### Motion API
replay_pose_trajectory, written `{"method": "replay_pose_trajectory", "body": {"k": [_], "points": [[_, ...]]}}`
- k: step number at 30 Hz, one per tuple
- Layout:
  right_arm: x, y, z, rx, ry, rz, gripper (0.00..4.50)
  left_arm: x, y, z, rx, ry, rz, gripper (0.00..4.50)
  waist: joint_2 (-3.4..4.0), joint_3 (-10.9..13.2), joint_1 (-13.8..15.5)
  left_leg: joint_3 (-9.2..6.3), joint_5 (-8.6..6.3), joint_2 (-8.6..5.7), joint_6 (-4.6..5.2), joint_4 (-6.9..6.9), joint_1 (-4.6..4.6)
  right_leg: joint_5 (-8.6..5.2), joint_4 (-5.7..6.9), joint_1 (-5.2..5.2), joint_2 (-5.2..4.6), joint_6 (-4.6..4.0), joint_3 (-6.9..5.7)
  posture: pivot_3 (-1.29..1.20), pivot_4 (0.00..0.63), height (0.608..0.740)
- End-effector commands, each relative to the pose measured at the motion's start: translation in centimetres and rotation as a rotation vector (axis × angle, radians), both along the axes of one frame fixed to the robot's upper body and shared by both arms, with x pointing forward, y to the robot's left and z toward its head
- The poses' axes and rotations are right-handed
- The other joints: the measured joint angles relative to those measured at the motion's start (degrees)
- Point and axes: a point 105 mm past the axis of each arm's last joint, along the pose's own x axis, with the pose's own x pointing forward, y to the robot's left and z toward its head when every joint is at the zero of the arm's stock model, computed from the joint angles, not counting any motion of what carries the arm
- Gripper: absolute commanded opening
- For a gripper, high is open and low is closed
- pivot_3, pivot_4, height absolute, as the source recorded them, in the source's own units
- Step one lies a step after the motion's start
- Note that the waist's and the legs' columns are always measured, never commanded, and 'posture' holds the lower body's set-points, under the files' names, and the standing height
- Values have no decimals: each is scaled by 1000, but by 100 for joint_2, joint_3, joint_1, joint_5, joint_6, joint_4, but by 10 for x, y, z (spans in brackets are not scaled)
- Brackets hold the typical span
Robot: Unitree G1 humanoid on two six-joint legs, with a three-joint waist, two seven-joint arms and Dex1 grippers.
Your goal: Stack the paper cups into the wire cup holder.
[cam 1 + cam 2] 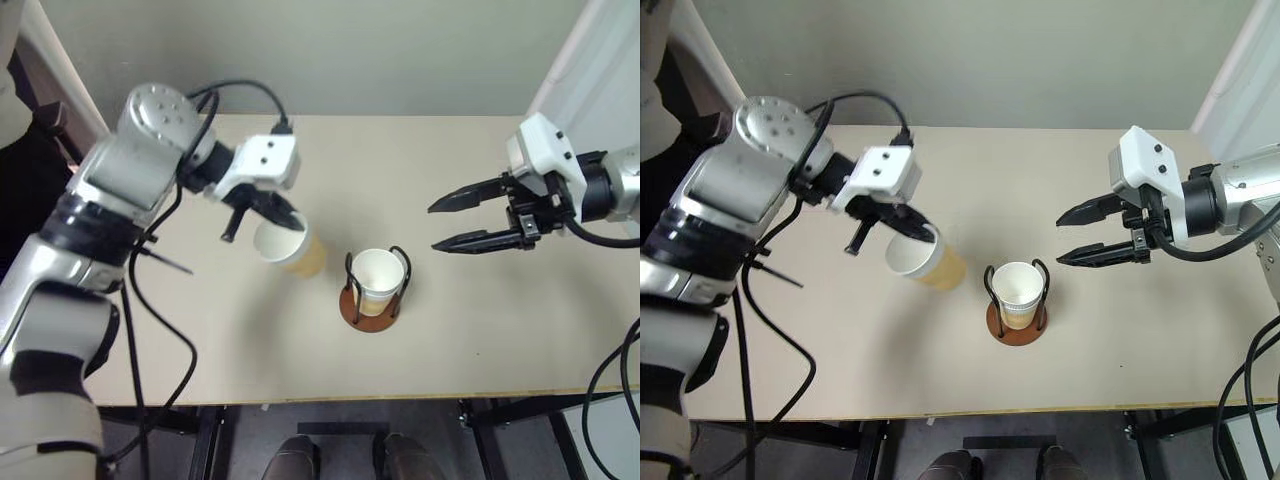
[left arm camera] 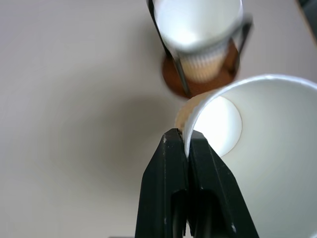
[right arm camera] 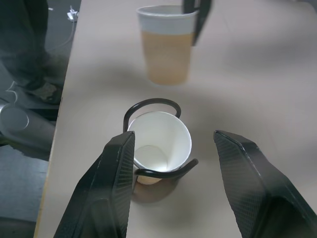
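A paper cup (image 1: 290, 247) is gripped by the left end effector (image 1: 285, 215), whose two black fingers are pinched shut on the rolled rim, one inside the mouth and one outside. The cup is carried tilted, clear of the desk (image 1: 480, 330), and is held just beside the wire cup holder (image 1: 374, 290) on its left. A rim pinch of this kind leaves the tapered body free, which is judged to suit lowering it between the wire loops.

Inside the holder another paper cup (image 1: 378, 280) is already seated upright on the reddish-brown base, its open mouth facing up, so the carried cup can be nested into it.

The right end effector (image 1: 452, 224) is held spread apart and empty, well to the right of the holder and pointed toward it. It is judged to be kept back there so that the approach path stays unobstructed.
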Motion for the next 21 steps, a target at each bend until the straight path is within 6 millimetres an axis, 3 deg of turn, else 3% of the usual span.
{"method": "replay_pose_trajectory", "body": {"k": [1,2,8,12,18,21], "points": [[-6,-5,13,17,-2,-26,2606,-5,-16,17,8,-29,-98,11,0,0,-8,3,0,1,1,-1,0,0,-3,0,-1,2,2,0,150,740],[-9,-5,14,19,22,-19,2606,-5,-21,18,13,-34,-118,11,0,0,-2,7,-1,0,1,-2,0,-1,-3,0,0,6,2,0,150,740],[-22,-6,20,-47,27,-19,4459,-1,-51,23,29,-69,-224,0,-2,2,25,9,-4,0,1,-3,-7,-6,-9,-1,0,18,3,0,150,740],[-25,-8,20,-166,-59,-44,4459,-1,-68,21,38,-73,-281,0,-2,3,55,7,-13,-1,15,3,-14,-4,-16,1,-5,28,5,0,150,740],[-40,-10,38,-192,-63,-65,4459,-4,-90,24,54,-105,-357,0,-2,4,89,8,-21,-6,23,15,-28,-4,-30,2,-7,47,7,0,150,740],[-46,-7,44,-187,-61,-64,4459,-7,-97,44,14,-144,-366,0,-1,5,87,13,-33,-4,33,30,-35,-1,-43,5,-5,56,8,0,150,740]]}}
